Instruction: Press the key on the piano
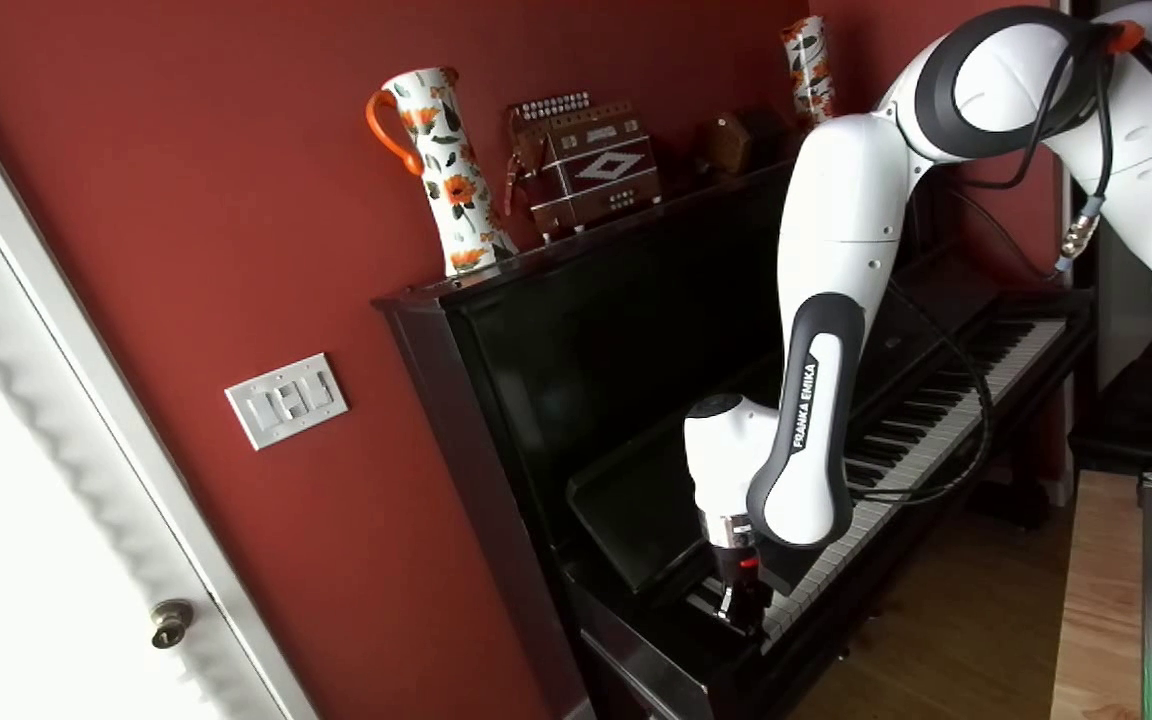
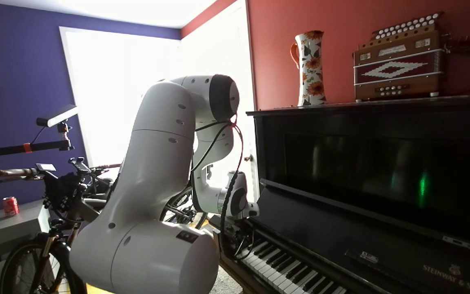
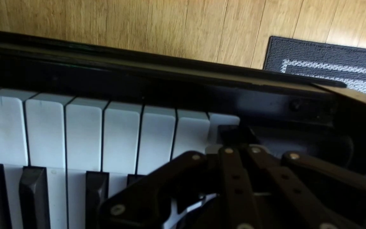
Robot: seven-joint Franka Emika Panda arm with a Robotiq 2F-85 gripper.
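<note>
Robotiq gripper (image 3: 238,136), fingers together, over the endmost white key (image 3: 223,120) of the Steinway upright piano (image 2: 361,179), beside its end block (image 3: 326,148); key's long axis front to back; press presumably downward, contact unclear.

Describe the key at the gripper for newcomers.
Find the upright piano along the red wall, then the end of its keyboard nearest the door. In the wrist view, it's the rightmost white key, partly hidden by the gripper; it alone flanks the black end block.
</note>
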